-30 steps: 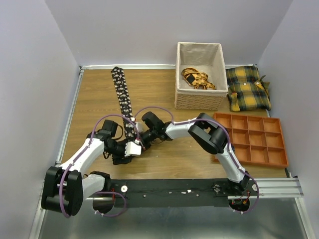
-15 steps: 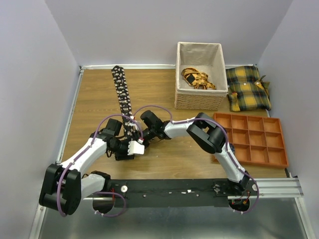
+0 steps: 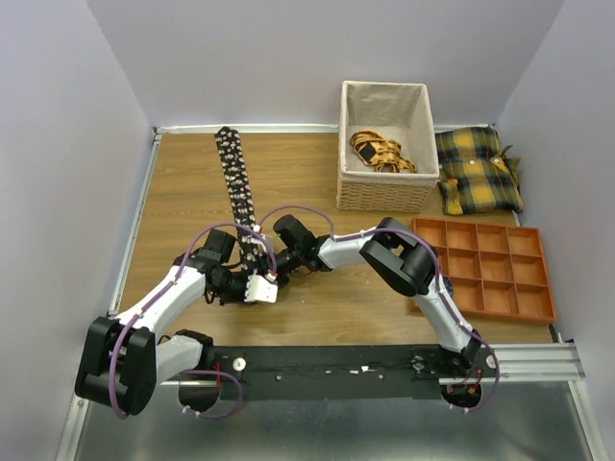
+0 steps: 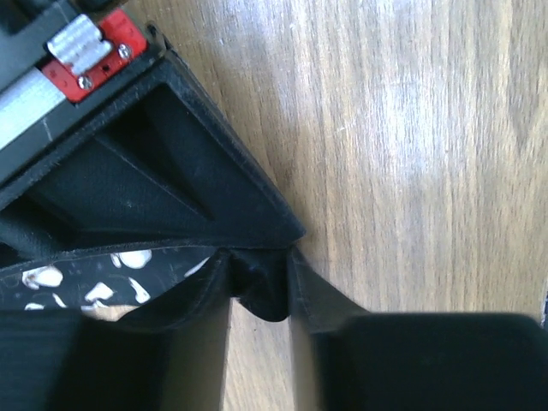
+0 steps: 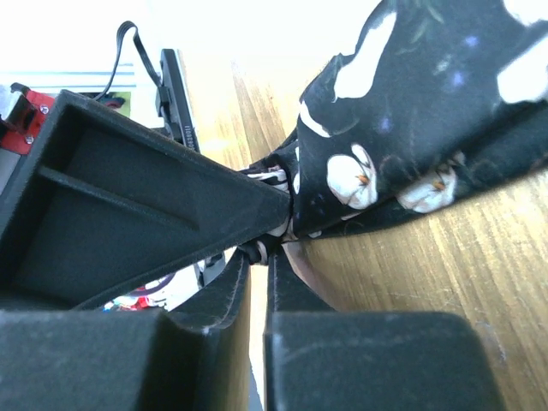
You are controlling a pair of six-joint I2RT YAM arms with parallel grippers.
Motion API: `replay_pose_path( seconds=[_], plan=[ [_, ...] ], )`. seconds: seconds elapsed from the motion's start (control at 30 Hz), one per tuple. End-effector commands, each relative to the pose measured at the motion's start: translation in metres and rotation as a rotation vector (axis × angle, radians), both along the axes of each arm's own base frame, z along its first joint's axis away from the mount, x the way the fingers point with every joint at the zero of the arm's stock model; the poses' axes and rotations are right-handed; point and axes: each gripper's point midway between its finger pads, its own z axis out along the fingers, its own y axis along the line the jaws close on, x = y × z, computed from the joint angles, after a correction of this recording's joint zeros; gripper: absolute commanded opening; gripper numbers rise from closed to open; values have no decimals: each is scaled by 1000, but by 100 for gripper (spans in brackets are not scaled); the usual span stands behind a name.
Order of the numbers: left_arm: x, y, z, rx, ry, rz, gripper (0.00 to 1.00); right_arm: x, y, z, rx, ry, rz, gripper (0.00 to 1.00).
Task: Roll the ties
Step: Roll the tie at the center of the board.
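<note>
— Can you read any words?
— Any words here are too small for me to tell.
— Where is the tie?
— The long black cloth tie with small white flowers [image 3: 235, 187] lies flat on the brown wooden table [image 3: 183, 192], left of the pale woven basket [image 3: 384, 197]. Its far end points to the back wall. Its near end comes to my two pincers.
— What about your left pincer?
— My left pincer [image 4: 261, 261] is almost closed. A black fold of the tie sits squeezed between its tips.
— And the right?
— My right pincer [image 5: 265, 244] is narrow too. It pinches the tie's edge.
</note>
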Motion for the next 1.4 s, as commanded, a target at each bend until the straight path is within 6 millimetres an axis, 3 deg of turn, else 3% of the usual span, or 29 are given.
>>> replay_pose_path(
  seconds=[0.0,0.13,0.27,0.3,0.4,0.43,0.5,0.53,0.57,0.63,0.67,0.77,0.83,0.9,0.97,1.0,1.1,1.37],
  plan=[
    [-20,8,-3,32,87,8,24,19,-11,1,-11,-41,-61,19],
    [-22,6,0,27,128,25,16,23,-15,12,7,-125,-65,27],
    [-24,-5,11,-33,178,53,14,21,-24,29,49,-225,-57,48],
    [-22,-8,14,-41,188,61,14,24,-25,44,71,-269,-70,49],
    [-26,-9,16,-50,234,85,13,25,-40,45,80,-379,-96,53],
    [-26,-10,16,-54,232,77,13,19,-53,49,95,-438,-96,53],
    [-24,-15,20,-83,233,92,13,28,-61,55,150,-582,-162,55],
    [-20,-18,24,-103,229,99,13,30,-66,73,209,-699,-175,55],
    [-18,-23,28,-126,246,122,13,23,-81,63,237,-774,-190,55],
    [-12,-33,40,-185,254,134,13,16,-88,73,292,-938,-206,55],
    [-10,-36,42,-197,261,144,13,13,-95,83,352,-1106,-184,57],
    [-11,-39,45,-211,276,135,13,-2,-88,81,336,-1391,-65,59],
    [-12,-38,44,-204,281,128,13,-9,-75,80,300,-1485,-4,59],
    [-15,-37,44,-205,280,105,14,-12,-68,73,251,-1607,42,60],
    [-16,-37,45,-207,283,106,14,-9,-61,79,237,-1738,39,61],
    [-15,-38,45,-207,283,106,14,-6,-61,71,178,-1778,27,61],
    [-15,-38,46,-211,286,107,14,-3,-51,76,169,-1852,20,64],
    [-16,-37,47,-215,289,102,14,-3,-32,67,194,-1913,89,64]
  ],
)
